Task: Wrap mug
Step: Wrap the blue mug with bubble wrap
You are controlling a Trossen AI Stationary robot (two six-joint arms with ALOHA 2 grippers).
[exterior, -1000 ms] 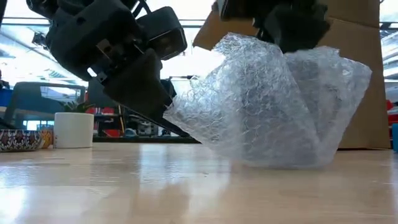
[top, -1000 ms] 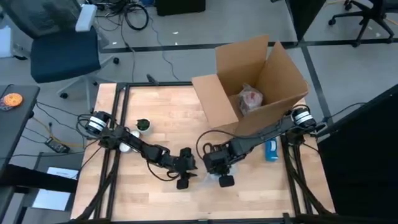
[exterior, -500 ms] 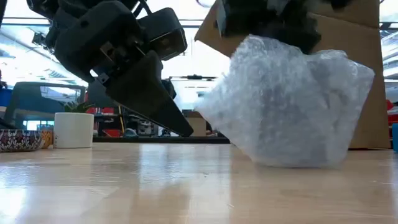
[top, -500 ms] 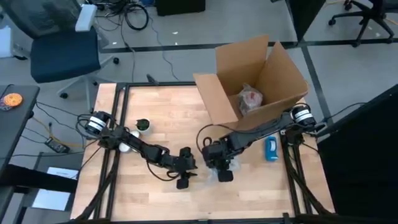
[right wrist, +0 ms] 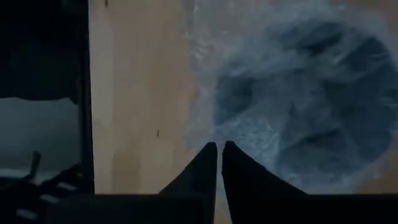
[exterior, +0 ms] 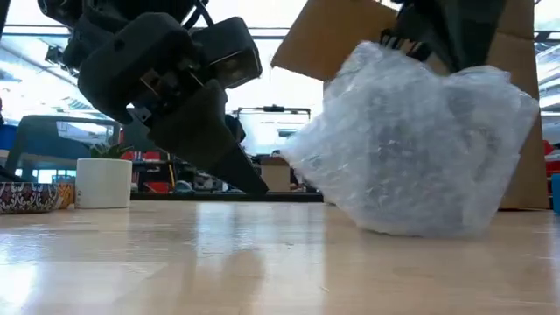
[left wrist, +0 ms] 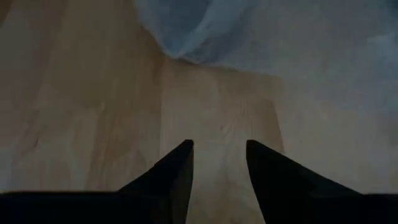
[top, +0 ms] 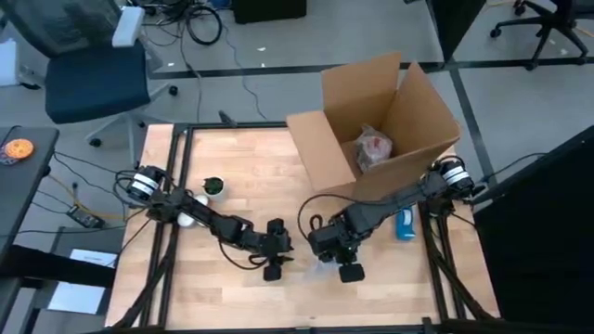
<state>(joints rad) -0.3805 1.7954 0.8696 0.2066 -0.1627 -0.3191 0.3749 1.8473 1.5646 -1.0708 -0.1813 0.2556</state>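
A lump of clear bubble wrap (exterior: 411, 149) sits on the table, right of centre. A dark round shape, the mug (right wrist: 311, 99), shows through it. My right gripper (right wrist: 219, 146) is over the bundle's top (exterior: 411, 52), shut on the wrap. My left gripper (left wrist: 219, 146) stands open just left of the bundle (left wrist: 205, 31). It slants down toward the table (exterior: 254, 184) with nothing between its fingers. In the high view the two grippers face each other near the table's middle, left (top: 283, 252) and right (top: 336, 262). My right gripper pinches the bubble wrap between its two fingers at the top of the bundle (right wrist: 217, 132), coming from above and pointing down. The bundle's bottom (exterior: 411, 229) rests on the table, and the wrap rises to the fingers.
An open cardboard box (top: 390, 111) stands at the far right with a wrapped item (top: 374, 147) inside. A blue object (top: 405, 223) lies below the box. At the left are a white cup (exterior: 103, 182), a patterned bowl (exterior: 22, 197) and a small pot (top: 213, 186).
The wrap's loose side, which reached out to my left gripper's fingertips, has been drawn away from them and over the bundle, which is now a closed lump. My right gripper has gone toward the table's near and right edges with the wrap.
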